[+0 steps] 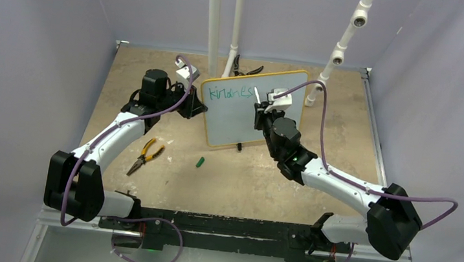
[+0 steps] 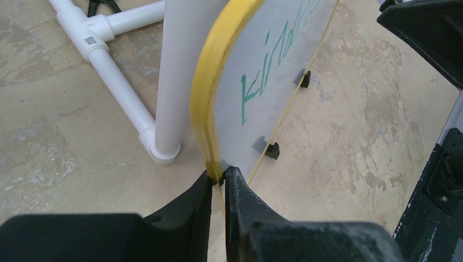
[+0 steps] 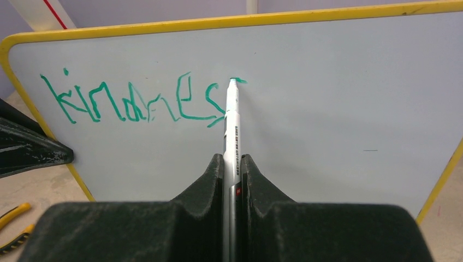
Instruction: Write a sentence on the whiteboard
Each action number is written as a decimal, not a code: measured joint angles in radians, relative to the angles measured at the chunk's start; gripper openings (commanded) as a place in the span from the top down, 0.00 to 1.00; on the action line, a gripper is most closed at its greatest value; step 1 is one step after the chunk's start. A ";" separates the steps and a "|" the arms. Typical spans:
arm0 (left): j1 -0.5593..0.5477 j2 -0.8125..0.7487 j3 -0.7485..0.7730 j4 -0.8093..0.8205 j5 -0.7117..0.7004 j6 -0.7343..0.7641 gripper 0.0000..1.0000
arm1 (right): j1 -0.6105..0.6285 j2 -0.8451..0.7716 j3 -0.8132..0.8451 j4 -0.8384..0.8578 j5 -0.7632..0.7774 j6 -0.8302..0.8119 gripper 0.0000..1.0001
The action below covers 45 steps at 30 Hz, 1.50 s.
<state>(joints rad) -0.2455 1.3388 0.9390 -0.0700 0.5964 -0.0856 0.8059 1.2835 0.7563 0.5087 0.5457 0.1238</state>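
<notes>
the whiteboard [image 1: 236,126] stands upright on its black feet at the far middle of the table [image 1: 256,185]. left gripper [image 2: 221,177] is pressed together on the board's yellow left edge, pinching only a thin strip of frame. risk one, our judgement: a firm pen push could pivot the board on that narrow hold, or slip it free, and smear the strokes.

right gripper [image 3: 232,161] is clamped on the marker [image 3: 231,117], whose tip touches the board just right of the sentence [image 3: 136,103], which reads "kindnes" across the upper left. risk two: the long pen may tilt in the jaws and skip.

around: white pipes [image 2: 174,71] stand just behind the board's left edge. yellow pliers [image 1: 144,155] and a green cap [image 1: 200,162] lie in front, well apart. nothing blocks the bare board to the right.
</notes>
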 measured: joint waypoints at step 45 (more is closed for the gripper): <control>0.000 0.000 0.000 0.000 0.002 0.000 1.00 | 0.020 -0.014 -0.058 -0.075 0.016 0.104 1.00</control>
<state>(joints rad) -0.2455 1.3388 0.9390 -0.0700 0.5980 -0.0860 0.8261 1.2694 0.6987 0.4339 0.5617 0.2279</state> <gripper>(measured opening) 0.112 0.122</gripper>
